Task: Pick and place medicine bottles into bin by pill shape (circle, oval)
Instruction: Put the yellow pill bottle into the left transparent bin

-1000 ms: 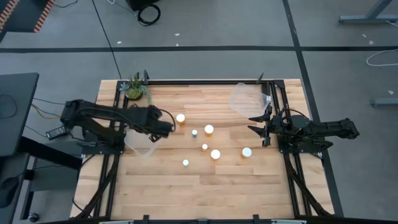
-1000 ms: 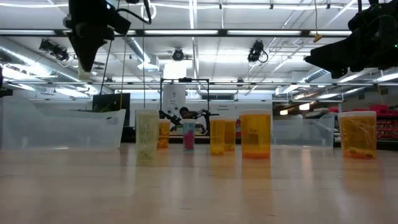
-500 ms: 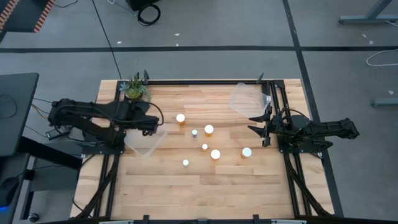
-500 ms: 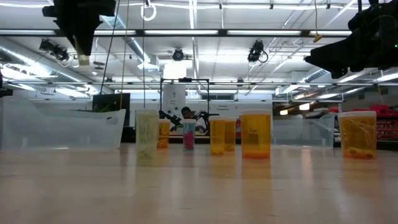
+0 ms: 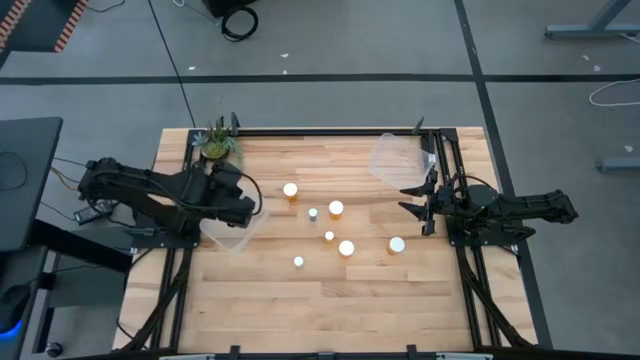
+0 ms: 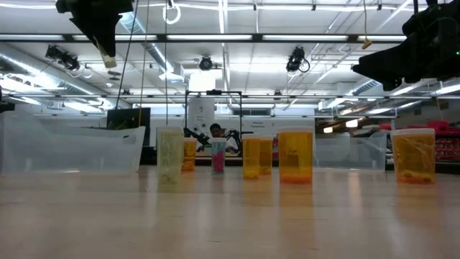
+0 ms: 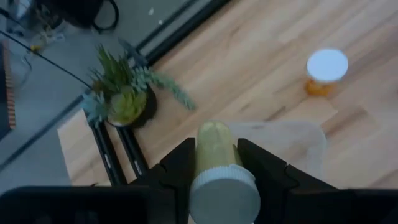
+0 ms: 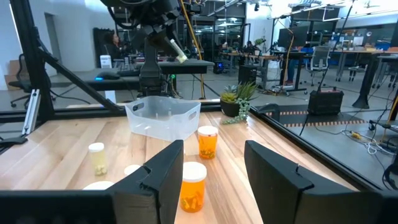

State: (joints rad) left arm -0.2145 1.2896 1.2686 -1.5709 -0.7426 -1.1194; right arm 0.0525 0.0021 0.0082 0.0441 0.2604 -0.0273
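A pale yellowish medicine bottle [image 7: 216, 149] with a white cap sits clamped between the fingers of the left gripper [image 7: 217, 163], held in the air over the clear bin [image 5: 232, 228] near the table's left edge. Since half a second ago the left gripper [image 5: 240, 208] has risen slightly; a second ago it reached farther toward the middle, close to the bottle near the plant.

Seven other medicine bottles stand upright on the table: one [image 5: 290, 190] just inside from the left bin, a small grey-capped one [image 5: 313, 213], one [image 5: 336, 209] beside it, a small one [image 5: 329, 237], a larger one [image 5: 346, 248], one [image 5: 397, 244] toward the right arm, and a small one [image 5: 298, 262] nearest the front edge. None of them has moved.

The left bin shows nothing in it. A second clear bin [image 5: 398, 160] sits near the back right corner; its contents cannot be made out.

The right gripper [image 5: 415, 200] waits at the right edge with its jaws spread apart, unchanged.

The table [image 5: 330, 300] is pale wooden planking, with a green potted plant [image 5: 218, 142] at its back left corner. Beyond it lies a bright workshop with ceiling strip lights, desks and chairs.
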